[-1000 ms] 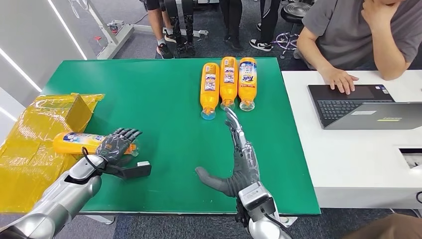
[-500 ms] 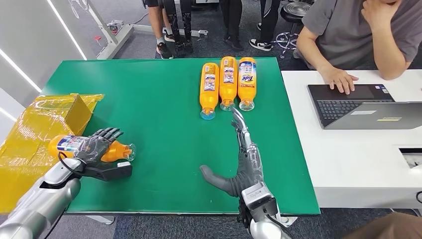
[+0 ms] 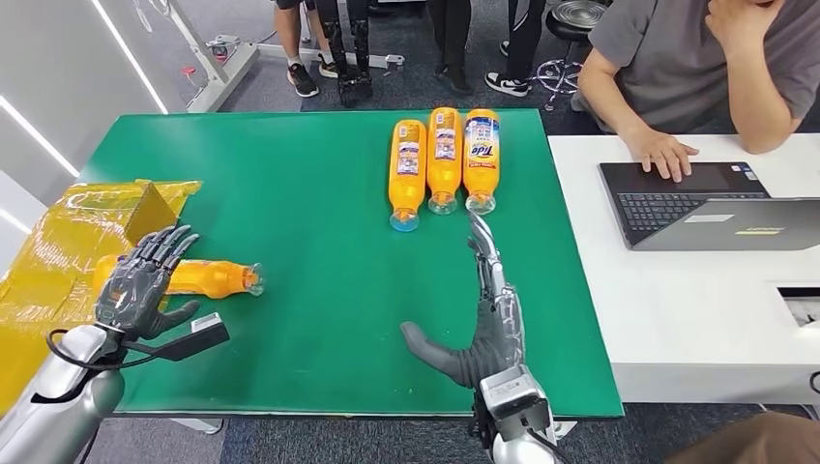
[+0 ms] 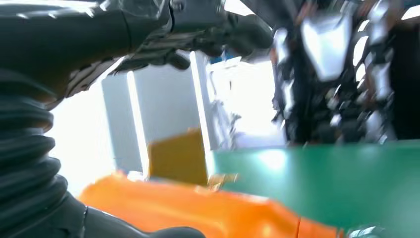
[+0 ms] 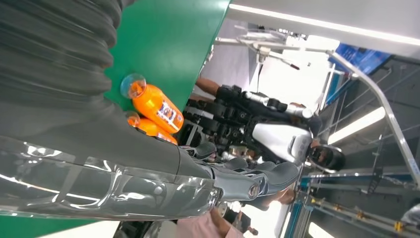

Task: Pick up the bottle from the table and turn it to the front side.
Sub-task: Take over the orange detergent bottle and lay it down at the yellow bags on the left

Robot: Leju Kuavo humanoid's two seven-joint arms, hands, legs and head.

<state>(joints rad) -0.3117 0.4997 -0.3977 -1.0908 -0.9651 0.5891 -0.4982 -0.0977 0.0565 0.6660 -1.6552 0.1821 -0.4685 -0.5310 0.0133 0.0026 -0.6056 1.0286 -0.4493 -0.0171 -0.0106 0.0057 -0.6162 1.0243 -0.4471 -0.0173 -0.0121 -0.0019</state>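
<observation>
An orange bottle (image 3: 211, 278) lies on its side on the green table (image 3: 309, 193), cap pointing right, near the left edge. Its visible side is plain orange. My left hand (image 3: 143, 285) hovers over its base end with fingers spread, holding nothing; the base end is partly hidden behind it. In the left wrist view the bottle (image 4: 198, 213) lies close under my left hand (image 4: 34, 148). My right hand (image 3: 486, 314) lies flat and open on the table, fingers pointing at three orange bottles (image 3: 444, 159) lined up at the far side. The right wrist view shows these bottles (image 5: 156, 106) beyond my right hand (image 5: 124, 163).
A yellow wrapped box (image 3: 58, 251) sits at the table's left edge beside the bottle. A white table (image 3: 696, 319) on the right carries a laptop (image 3: 696, 208), where a person (image 3: 696, 58) sits. Other people's legs stand beyond the far edge.
My left hand has risen above the bottle and drawn back to the left. The bottle now shows its plain side. My right hand has crept slightly right.
</observation>
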